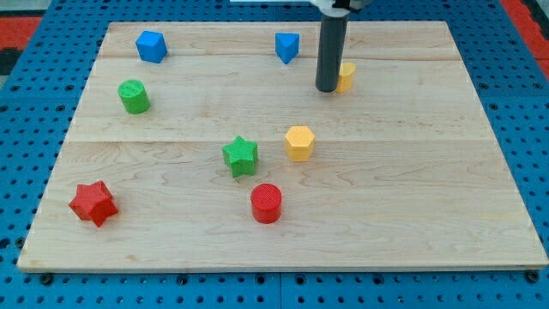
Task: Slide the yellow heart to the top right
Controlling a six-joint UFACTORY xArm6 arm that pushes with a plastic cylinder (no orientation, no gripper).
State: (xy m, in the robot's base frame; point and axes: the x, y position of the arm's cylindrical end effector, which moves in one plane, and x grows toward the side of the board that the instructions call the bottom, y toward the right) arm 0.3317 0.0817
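Observation:
The yellow heart (346, 76) lies near the top of the wooden board, right of centre, partly hidden behind my rod. My tip (327, 88) rests on the board against the heart's left side. A yellow hexagon (299, 142) lies lower down near the board's middle.
A blue triangular block (286, 46) sits just left of my rod. A blue cube (151, 46) and a green cylinder (134, 96) are at the top left. A green star (240, 156), a red cylinder (267, 203) and a red star (93, 202) lie lower down. The board (429, 172) has blue surroundings.

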